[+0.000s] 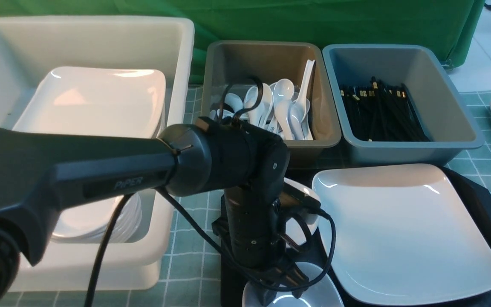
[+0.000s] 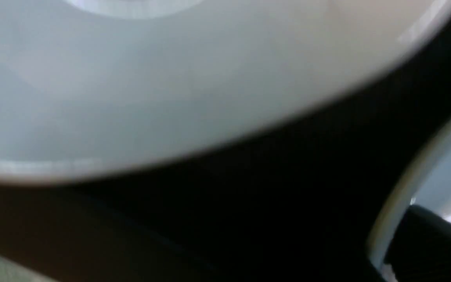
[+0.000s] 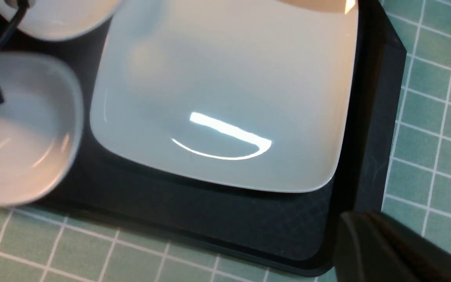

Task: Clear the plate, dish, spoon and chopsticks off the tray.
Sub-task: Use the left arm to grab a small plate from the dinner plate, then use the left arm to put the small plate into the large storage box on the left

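Two glossy white dishes (image 3: pixel 61 15) share the black diamond-textured tray (image 3: pixel 249 223) with the square, round-cornered plate (image 3: pixel 225 98), lying flat, edges roughly along the tray's. My left pincer (image 1: pixel 281 290) hangs at the near dish (image 3: pixel 22 137), grip untellable; right pincer (image 3: pixel 366 239) together.

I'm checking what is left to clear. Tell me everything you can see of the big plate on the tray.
The plate is large, square with rounded corners, glossy white and ceramic-looking, shallow with a gently raised rim. It is empty and lies flat on the right part of the black tray; nothing grips it.
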Available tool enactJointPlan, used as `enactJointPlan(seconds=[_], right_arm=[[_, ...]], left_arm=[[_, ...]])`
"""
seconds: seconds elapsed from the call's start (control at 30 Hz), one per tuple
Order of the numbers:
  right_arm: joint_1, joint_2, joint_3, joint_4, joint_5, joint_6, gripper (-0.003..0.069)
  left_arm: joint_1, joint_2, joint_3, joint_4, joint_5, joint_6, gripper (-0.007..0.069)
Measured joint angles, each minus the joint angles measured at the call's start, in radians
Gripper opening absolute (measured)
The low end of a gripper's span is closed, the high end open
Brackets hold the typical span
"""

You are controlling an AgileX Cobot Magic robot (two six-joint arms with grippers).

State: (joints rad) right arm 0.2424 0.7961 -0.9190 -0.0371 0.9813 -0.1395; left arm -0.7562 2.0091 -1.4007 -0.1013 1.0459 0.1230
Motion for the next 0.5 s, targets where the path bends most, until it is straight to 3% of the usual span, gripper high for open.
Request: enactJointPlan(seconds=[0.17,0.3,0.5], right_arm=[[0.0,0.0,0.0,0.019,-0.015,0.0,0.0018],[0.0,0.0,0.0,0.029,-0.017,0.0,0.0018],[0.0,0.0,0.0,0.03,-0.033,0.0,0.0018]], left_arm=[[0.003,-0.039,0.001,0.006,0.026,-0.033,0.0144],[0.009,-0.153,0.004,0.007,0.052,-0.048,0.0034],[0.081,-0.374,0.01,-0.093,0.037,-0.049,0.002]])
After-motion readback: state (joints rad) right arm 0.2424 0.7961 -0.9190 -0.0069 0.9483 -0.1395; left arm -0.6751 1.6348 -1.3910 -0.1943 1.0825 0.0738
